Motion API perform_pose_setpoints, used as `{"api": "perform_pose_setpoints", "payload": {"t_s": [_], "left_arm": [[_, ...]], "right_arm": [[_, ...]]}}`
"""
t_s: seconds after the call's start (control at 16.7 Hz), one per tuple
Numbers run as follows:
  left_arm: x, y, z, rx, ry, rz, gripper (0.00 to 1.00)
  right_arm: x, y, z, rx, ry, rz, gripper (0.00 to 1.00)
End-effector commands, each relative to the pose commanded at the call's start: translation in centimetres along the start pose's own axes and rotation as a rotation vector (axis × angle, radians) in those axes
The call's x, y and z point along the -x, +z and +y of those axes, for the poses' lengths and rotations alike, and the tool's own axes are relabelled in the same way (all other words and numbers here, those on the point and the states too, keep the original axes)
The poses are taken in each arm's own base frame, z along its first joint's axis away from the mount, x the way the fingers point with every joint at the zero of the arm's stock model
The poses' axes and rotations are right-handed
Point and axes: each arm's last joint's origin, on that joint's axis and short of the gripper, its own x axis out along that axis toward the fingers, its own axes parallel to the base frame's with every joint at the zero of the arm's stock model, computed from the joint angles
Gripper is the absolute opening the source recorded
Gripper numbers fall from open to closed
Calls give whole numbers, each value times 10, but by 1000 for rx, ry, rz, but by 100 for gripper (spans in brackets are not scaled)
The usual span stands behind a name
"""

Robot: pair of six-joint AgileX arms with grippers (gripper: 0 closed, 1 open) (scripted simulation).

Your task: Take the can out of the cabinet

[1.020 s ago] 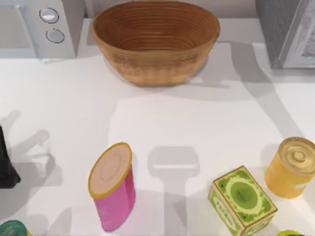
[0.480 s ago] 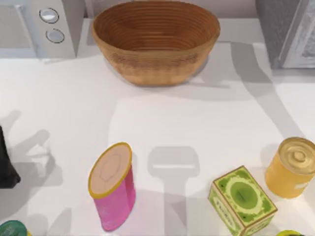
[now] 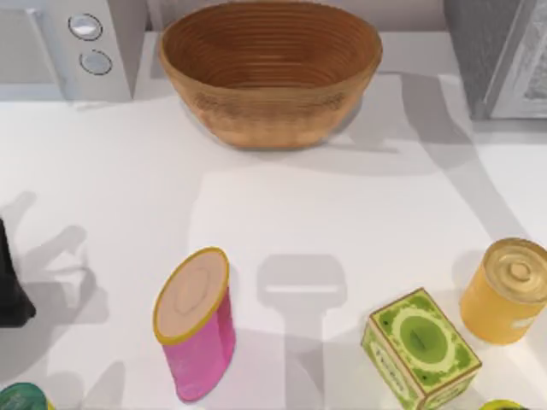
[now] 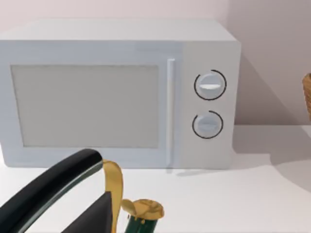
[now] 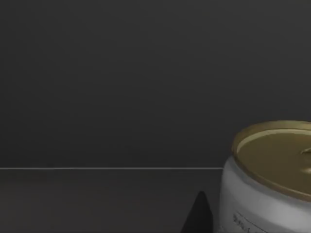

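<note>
Right wrist view: the can is white-walled with a dull gold lid, upright on the dark, smooth cabinet floor. A dark fingertip pokes up just beside it; whether these jaws grip, I cannot tell.

- The cabinet is dark grey with tiny speckles, and its door panel is paler grey.
- Inside its dark walls, the can is white with a gold top.
- The microwave is white.
- The basket is brown with ridges.
- Near the basket, a tin is pink with a yellow rim.
- A box is green.
- Another tin is yellow-gold.
</note>
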Motion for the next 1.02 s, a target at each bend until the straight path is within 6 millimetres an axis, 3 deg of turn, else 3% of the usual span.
{"api": "perform_pose_setpoints", "payload": {"t_s": [0.18,0.3,0.48,0.6,1.02], "left_arm": [[0,0,0,0,0,0,100],[0,0,0,0,0,0,100],[0,0,0,0,0,0,100],[0,0,0,0,0,0,100],[0,0,0,0,0,0,100]], "right_arm": [[33,15,11,3,3,5,0],[74,32,16,2,5,2,0],[144,55,8,-3,1,-5,0],[171,60,2,-1,0,-1,0],[177,60,-1,-2,-2,-1,0]]}}
